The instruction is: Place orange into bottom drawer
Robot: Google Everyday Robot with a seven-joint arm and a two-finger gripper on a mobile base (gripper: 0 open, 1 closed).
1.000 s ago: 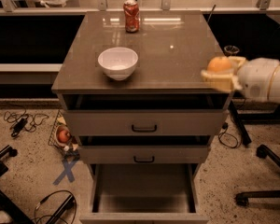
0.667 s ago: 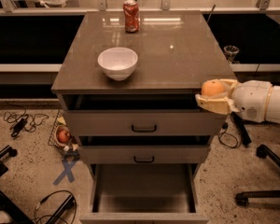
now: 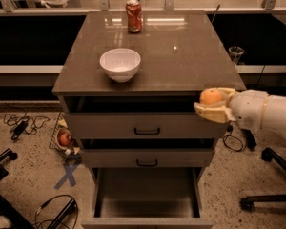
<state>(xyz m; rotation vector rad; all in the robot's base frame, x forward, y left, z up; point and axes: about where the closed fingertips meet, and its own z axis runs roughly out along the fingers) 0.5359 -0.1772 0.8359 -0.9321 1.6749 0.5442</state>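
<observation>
My gripper (image 3: 213, 105) is shut on the orange (image 3: 210, 96), a small round fruit held between its cream fingers. It hangs in front of the cabinet's right front corner, level with the top drawer's front. The bottom drawer (image 3: 147, 202) is pulled open below, a wide box with a smooth grey floor and nothing visible in it. The gripper and orange are above and to the right of that drawer.
On the cabinet top (image 3: 181, 61) stand a white bowl (image 3: 120, 64) and a red soda can (image 3: 134, 16). Two upper drawers with black handles (image 3: 147, 131) sit slightly open. A redder fruit (image 3: 65, 139) lies in a wire basket on the floor at left. Cables and chair legs surround the cabinet.
The gripper with the orange has moved down and leftward, from beside the cabinet top's right edge to in front of the top drawer's right end.
</observation>
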